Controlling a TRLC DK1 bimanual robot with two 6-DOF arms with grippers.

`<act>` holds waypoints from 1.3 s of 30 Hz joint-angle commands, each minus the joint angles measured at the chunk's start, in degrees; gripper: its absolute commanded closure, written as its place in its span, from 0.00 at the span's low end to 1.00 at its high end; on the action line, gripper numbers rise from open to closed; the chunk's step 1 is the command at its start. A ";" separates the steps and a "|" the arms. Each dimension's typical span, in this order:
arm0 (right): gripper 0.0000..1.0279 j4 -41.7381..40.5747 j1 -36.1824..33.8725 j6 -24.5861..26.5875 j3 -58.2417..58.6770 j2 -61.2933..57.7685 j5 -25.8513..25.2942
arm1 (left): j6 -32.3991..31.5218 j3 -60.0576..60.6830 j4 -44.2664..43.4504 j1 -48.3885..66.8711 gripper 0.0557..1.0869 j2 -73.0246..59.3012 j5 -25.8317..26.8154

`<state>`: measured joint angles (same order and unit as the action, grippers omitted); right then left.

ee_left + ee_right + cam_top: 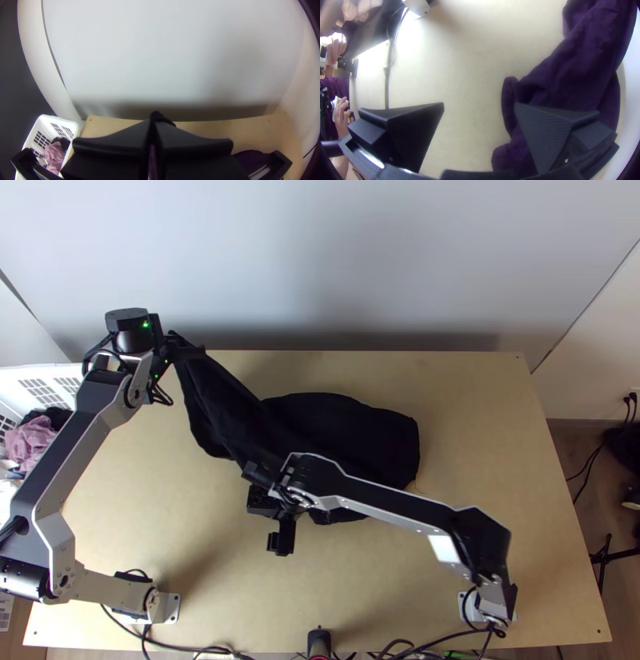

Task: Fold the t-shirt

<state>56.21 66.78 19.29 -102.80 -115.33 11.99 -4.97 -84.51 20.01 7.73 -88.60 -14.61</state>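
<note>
The top view looks steeply down from high over the near edge of the table; the left wrist view, at the table's far left, faces the wall beyond it; the right wrist view looks down from much closer above the table; top and right share the t-shirt on it.

Matt dark cloth of the t-shirt, smooth light wood of the counter, smooth white plastic of the basket, finely rough fingers of the right end effector
</note>
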 commanded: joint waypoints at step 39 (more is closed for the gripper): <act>0.97 2.86 -7.37 -2.68 -12.95 -8.42 0.23 | -0.92 5.85 0.20 0.27 0.96 4.40 0.29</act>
<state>57.60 59.86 16.49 -116.14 -125.27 12.12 -5.80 -78.85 20.34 7.92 -84.40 -14.41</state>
